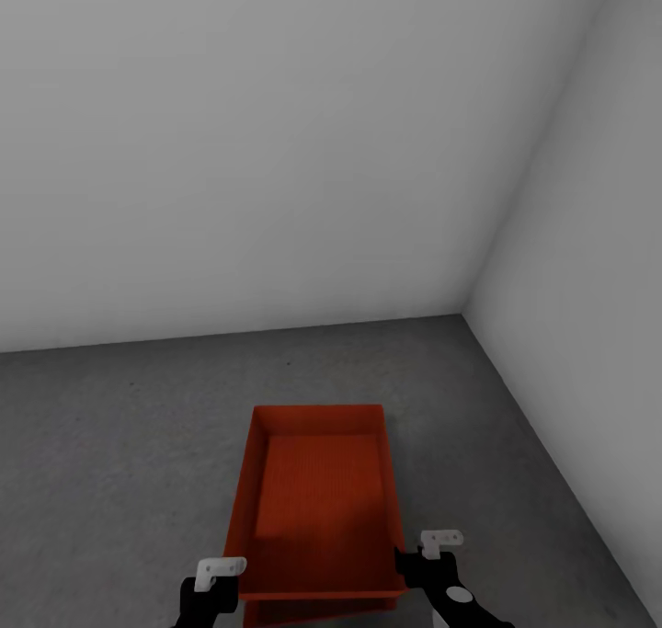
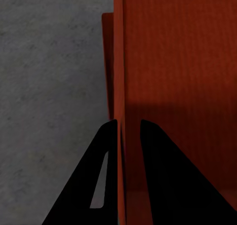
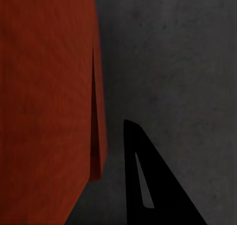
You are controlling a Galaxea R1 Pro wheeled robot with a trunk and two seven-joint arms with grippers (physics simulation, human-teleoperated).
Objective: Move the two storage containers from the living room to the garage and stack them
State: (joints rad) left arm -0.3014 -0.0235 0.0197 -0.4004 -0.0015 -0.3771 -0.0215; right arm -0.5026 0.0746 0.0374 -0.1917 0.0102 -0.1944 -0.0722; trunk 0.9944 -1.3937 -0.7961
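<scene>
Item: upper storage container (image 1: pixel 322 499), orange-red, resting in a garage corner above a second container (image 1: pixel 303 611) on the grey floor (image 1: pixel 110 444); left gripper (image 2: pixel 129 131) fingers open astride its side wall; right gripper (image 1: pixel 418 564) at the opposite wall, finger state cannot be told; risk, judged: uneven release could skew the upper bin off the lower rim

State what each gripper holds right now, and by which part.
The left gripper holds nothing; its open fingers straddle the upper storage container's thin left side wall. The right gripper sits at its right wall; grip unclear.
</scene>
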